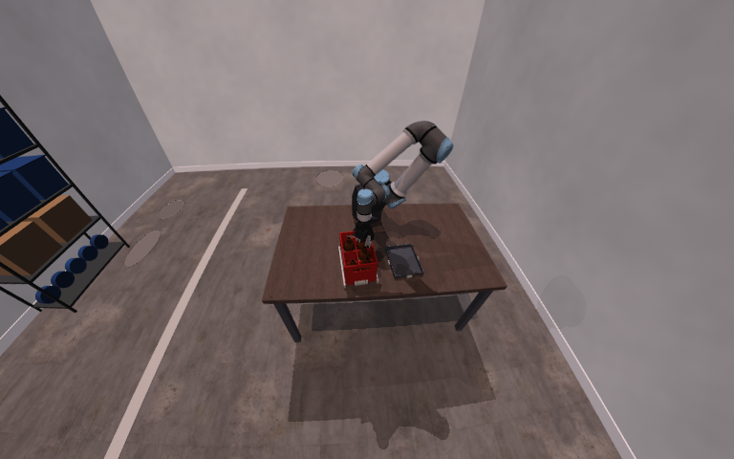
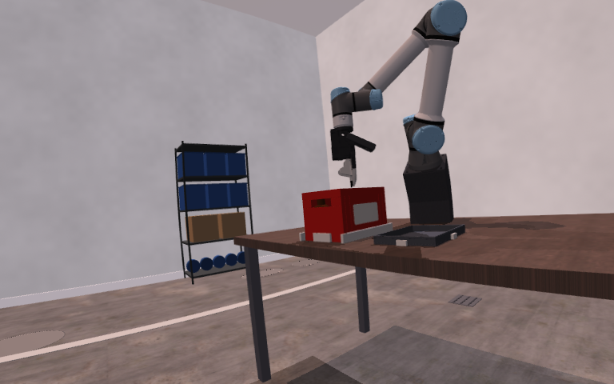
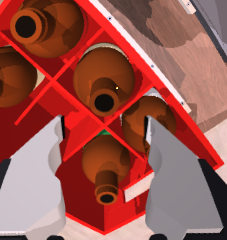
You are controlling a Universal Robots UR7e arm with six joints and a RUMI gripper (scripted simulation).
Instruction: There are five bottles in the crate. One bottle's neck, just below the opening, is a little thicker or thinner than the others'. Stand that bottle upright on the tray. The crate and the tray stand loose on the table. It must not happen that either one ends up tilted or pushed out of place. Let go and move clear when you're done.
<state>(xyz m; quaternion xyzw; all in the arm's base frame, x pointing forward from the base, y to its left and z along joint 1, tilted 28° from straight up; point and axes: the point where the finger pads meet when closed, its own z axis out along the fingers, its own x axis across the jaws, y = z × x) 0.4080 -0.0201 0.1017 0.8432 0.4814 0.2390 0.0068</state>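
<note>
The red crate (image 1: 358,275) (image 2: 321,220) (image 3: 84,216) holds five brown bottles in six compartments. One bottle (image 3: 107,160) stands in the corner compartment at the bottom of the wrist view. Beside it a bottle (image 3: 138,117) is partly behind the right finger. The others are a bottle (image 3: 104,72), a bottle (image 3: 63,22) and a bottle (image 3: 13,75). I cannot tell which neck differs. My gripper (image 1: 365,241) (image 2: 351,185) (image 3: 104,117) is partly open and empty, its tips just above the crate's rim. The dark tray (image 1: 405,261) (image 2: 419,232) (image 3: 218,20) bears nothing.
The tray lies beside the crate on the brown table (image 1: 449,251) (image 2: 538,248) (image 3: 203,80). The crate's walls and inner dividers surround the bottles. One middle compartment has no bottle. A storage rack (image 1: 45,228) (image 2: 212,178) stands away from the table.
</note>
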